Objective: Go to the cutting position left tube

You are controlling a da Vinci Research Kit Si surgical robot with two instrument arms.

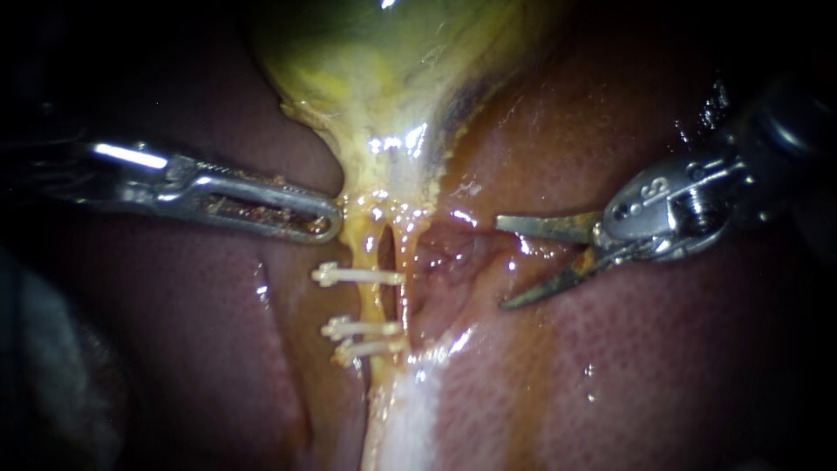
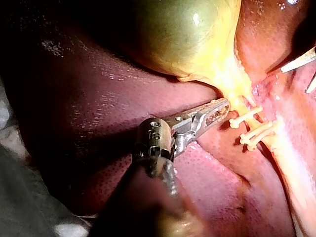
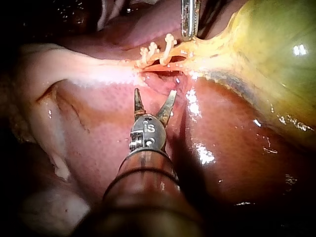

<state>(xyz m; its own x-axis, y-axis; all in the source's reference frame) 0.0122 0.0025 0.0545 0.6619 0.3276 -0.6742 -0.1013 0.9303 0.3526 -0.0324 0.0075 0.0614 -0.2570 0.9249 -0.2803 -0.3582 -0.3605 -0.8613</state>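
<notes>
Nearing the left tube (image 1: 373,301), the right tube (image 1: 406,262) beside it or a clip (image 1: 357,276) could be nicked by the wide-open, empty blades of the right instrument (image 1: 500,263); the left instrument (image 1: 327,225) is closed on tissue at the gallbladder's neck.

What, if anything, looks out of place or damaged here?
Nothing stands out. Three clips sit across the left tube, one apart from a close pair, none loose. The right instrument is open, short of that tube. Only oddity: brownish residue on the left instrument.
</notes>
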